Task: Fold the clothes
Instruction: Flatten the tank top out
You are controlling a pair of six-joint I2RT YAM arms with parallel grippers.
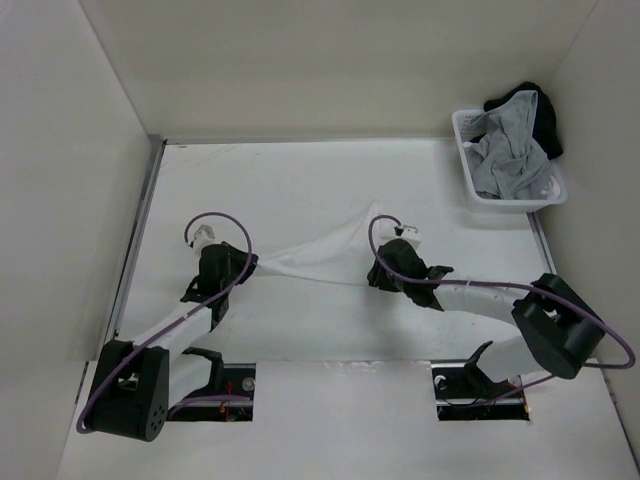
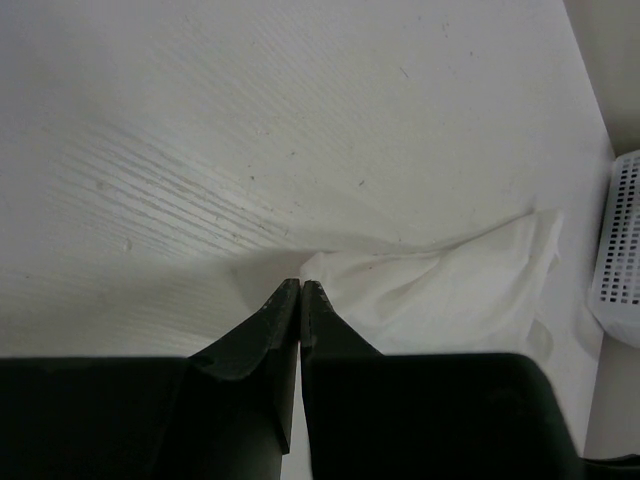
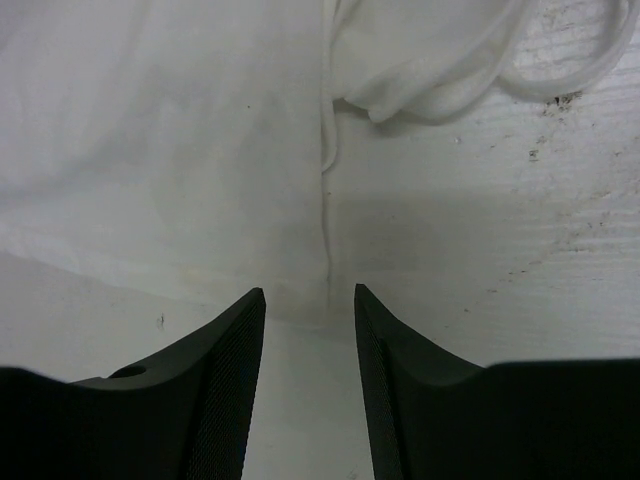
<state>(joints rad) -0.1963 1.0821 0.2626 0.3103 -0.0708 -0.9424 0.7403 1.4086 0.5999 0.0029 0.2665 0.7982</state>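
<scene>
The clothes (image 1: 320, 255), a thin white garment, lie spread on the table between the two arms. One end is drawn to a point at my left gripper (image 1: 248, 262). In the left wrist view that gripper (image 2: 301, 283) is shut, pinching the corner of the clothes (image 2: 450, 295), which trail off to the right. My right gripper (image 1: 378, 272) sits at the garment's right part. In its wrist view the right gripper (image 3: 310, 292) stands open with nothing between its fingers, and the clothes (image 3: 150, 150) lie just ahead of its tips. A thin strap loop (image 3: 548, 91) curls at the upper right.
A white plastic basket (image 1: 462, 145) stands at the back right, holding a grey garment (image 1: 510, 150) and a black garment (image 1: 540, 110). The basket's wall (image 2: 620, 250) shows at the right edge of the left wrist view. White walls enclose the table on three sides.
</scene>
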